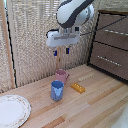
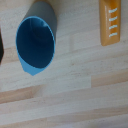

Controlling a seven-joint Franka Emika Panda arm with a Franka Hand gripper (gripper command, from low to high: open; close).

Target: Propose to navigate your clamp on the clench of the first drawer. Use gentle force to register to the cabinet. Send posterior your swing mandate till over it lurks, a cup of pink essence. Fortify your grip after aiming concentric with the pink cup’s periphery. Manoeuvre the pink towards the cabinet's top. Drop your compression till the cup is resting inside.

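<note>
While the hand (image 1: 61,51) hangs in the air with its blue-tipped fingers parted wide and gripping nothing, the pink cup (image 1: 61,75) stands upright on the wooden worktop (image 1: 95,100) well below it, almost straight underneath. Just in front of the pink cup is a blue cup (image 1: 57,90), which shows at the left of the wrist view, and a yellow block (image 1: 77,87) lies near both. At the exterior view's right, the cabinet (image 1: 112,42) shows its drawers shut.

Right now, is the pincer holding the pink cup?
No, the pincer hangs empty above the pink cup, which stands on the table.
</note>
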